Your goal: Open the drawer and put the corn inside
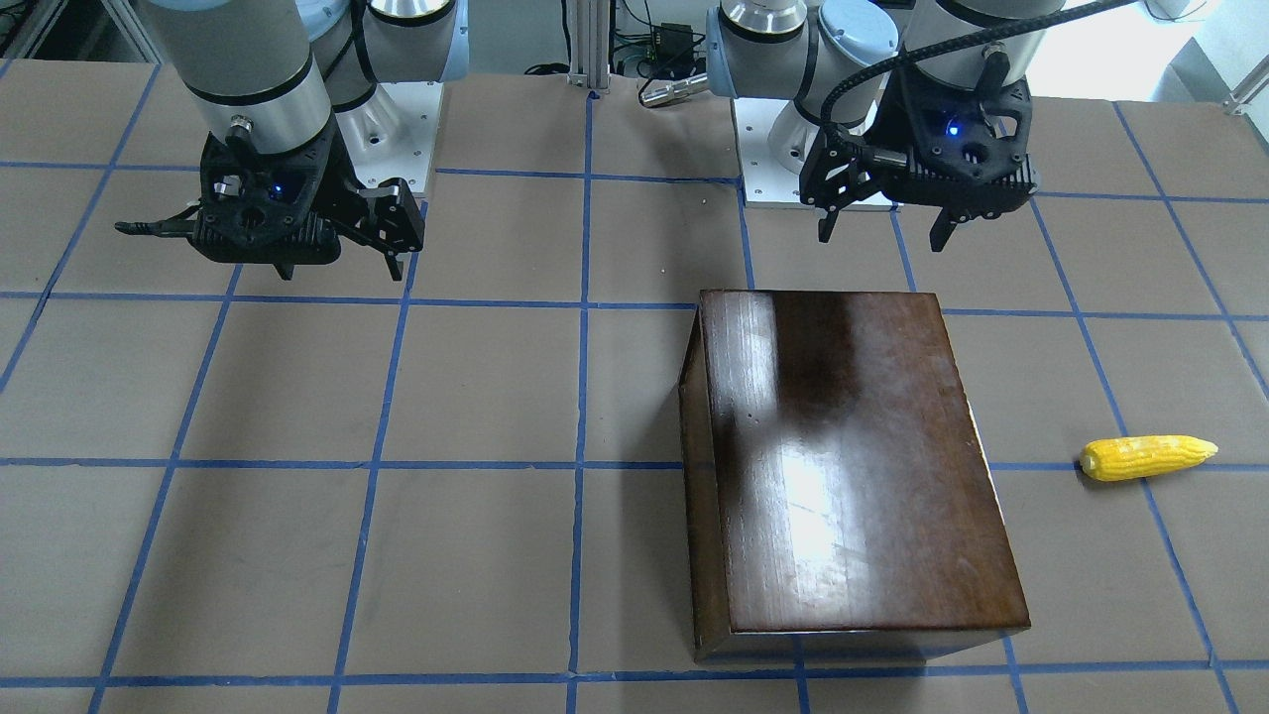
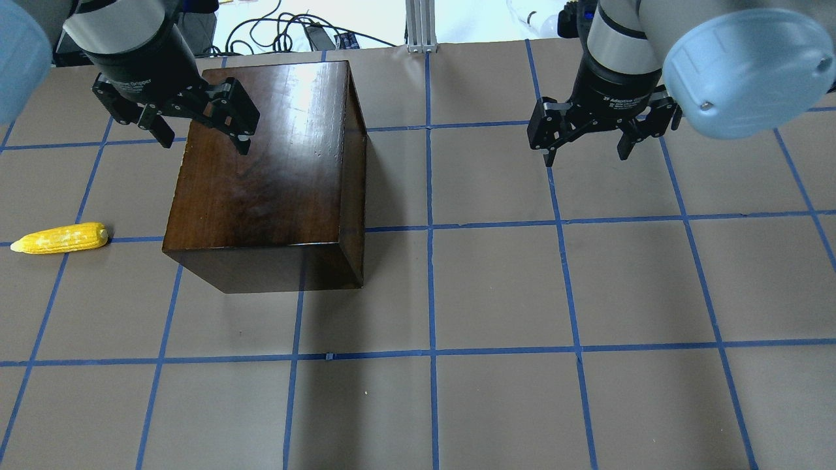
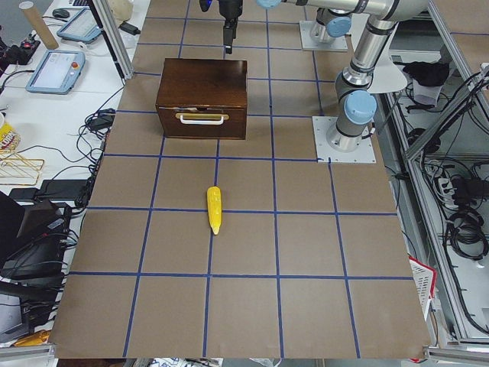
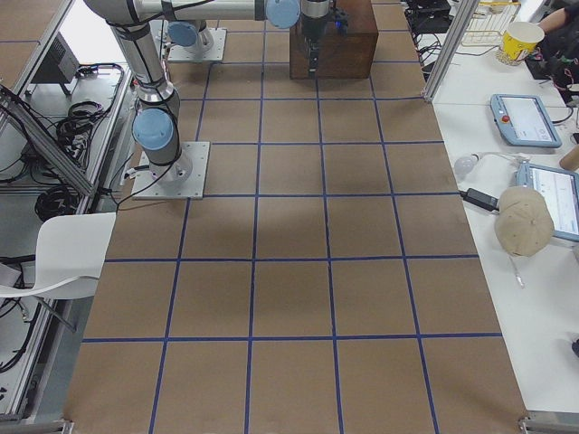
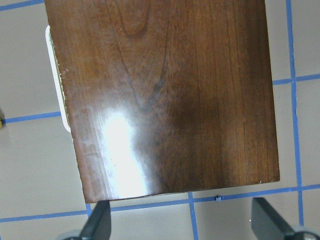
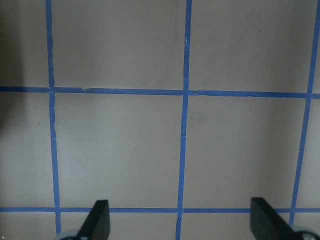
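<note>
Jaws stand spread and empty on both arms, toward the desk's robot-side edge: right gripper (image 2: pixel 586 156) over bare desk (image 2: pixel 496 287), left gripper (image 2: pixel 204 142) above the box's (image 2: pixel 261 176) near rim. Drawer (image 3: pixel 201 130) sits shut, its pale-handled front facing the desk's left end. Corn (image 2: pixel 60 238) lies between box and that end, apart from both.

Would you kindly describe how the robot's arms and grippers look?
Both arms are silver-grey tubes with pale blue joint caps. The left gripper and right gripper are black, two-fingered, with white lettering above. A black ribbed cable runs to the left wrist.
</note>
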